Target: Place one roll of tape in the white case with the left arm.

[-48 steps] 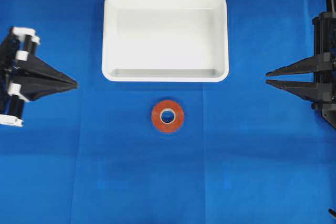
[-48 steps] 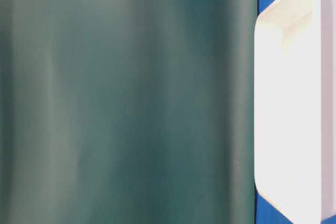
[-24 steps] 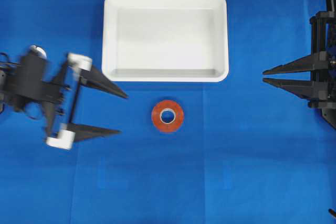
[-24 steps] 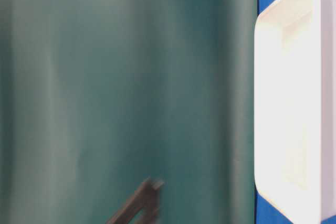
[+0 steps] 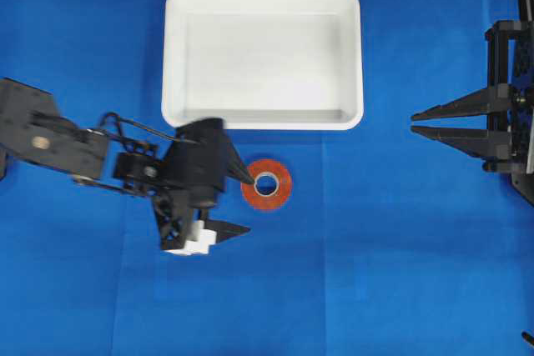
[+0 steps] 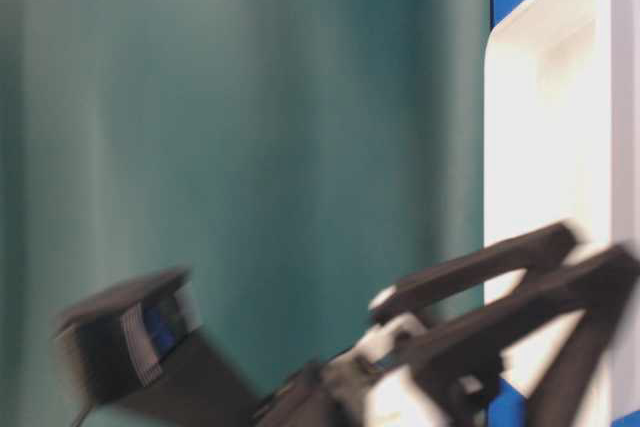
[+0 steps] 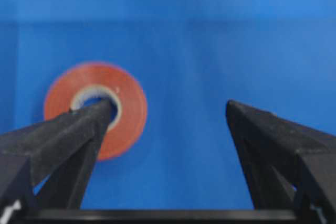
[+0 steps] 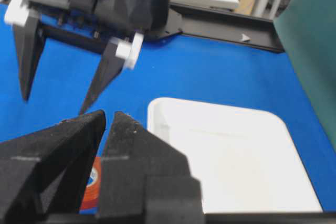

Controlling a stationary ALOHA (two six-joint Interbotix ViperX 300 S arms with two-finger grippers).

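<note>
1. The left arm (image 5: 50, 135) reaches in from the left edge of the blue cloth (image 5: 400, 273) that covers the bench, stretched low toward the middle of the cloth.
2. The left gripper (image 5: 243, 203) has its jaws spread wide and holds nothing. In the overhead view one fingertip lies over the left side of the roll of tape (image 5: 267, 183); the other points at bare cloth nearer the front edge.
3. The left wrist view shows the same: one dark finger (image 7: 68, 140) crosses the roll's pale core, the other finger (image 7: 273, 150) stands well apart over plain blue. Whether the near finger actually touches the roll I cannot tell, as the view is soft.
4. The roll of tape lies flat on the cloth, just in front of the white case (image 5: 263, 57), near the middle of its front rim and apart from it.
5. The white case sits toward the back edge of the cloth, with nothing in it.
6. The right gripper (image 5: 413, 122) waits at the right edge of the cloth, level, pointing toward the middle; its jaws are nearly together with a narrow slit between them, gripping nothing.
7. The table-level view is blurred: a dark green curtain (image 6: 250, 127) fills most of it, with the left arm's black links and white fittings smeared across the bottom.
8. Behind the cloth, the right wrist view shows a black rail (image 8: 220, 24) and pale furniture beyond.
</note>
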